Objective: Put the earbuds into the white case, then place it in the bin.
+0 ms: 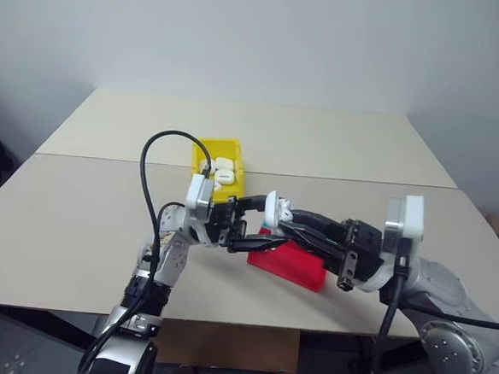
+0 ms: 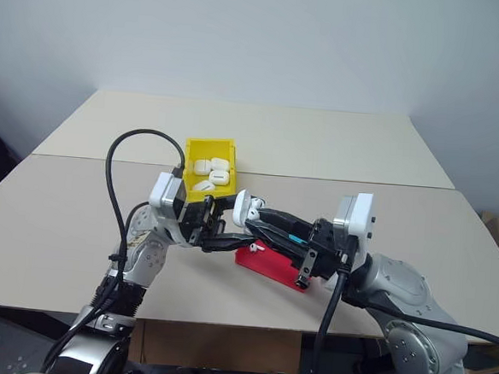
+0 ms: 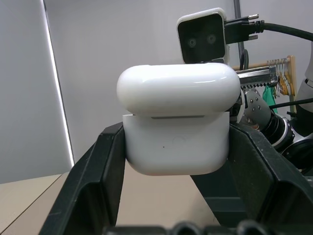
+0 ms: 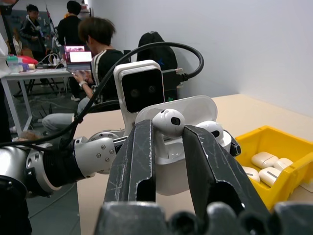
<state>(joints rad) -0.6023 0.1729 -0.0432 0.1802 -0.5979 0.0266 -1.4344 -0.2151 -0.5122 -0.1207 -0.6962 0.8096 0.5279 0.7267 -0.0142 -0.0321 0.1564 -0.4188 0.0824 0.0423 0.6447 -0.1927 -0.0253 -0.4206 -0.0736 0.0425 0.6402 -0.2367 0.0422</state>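
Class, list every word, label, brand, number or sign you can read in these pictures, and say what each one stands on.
None can be read.
The white case: no print or logo shows.
The bin: no label shows.
The laptop screen behind: glowing, its content too blurred to read.

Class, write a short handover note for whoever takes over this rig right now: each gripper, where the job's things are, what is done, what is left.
Left gripper: shut on the white case, held above the table, lid open.
Right gripper: shut on an earbud, at the open case.
A second earbud already sits in the case.
Bin: behind the grippers, with several other white cases inside.
Done: case picked up and opened, one earbud seated.
Left: seat the held earbud, shut the lid, put the case in the bin.
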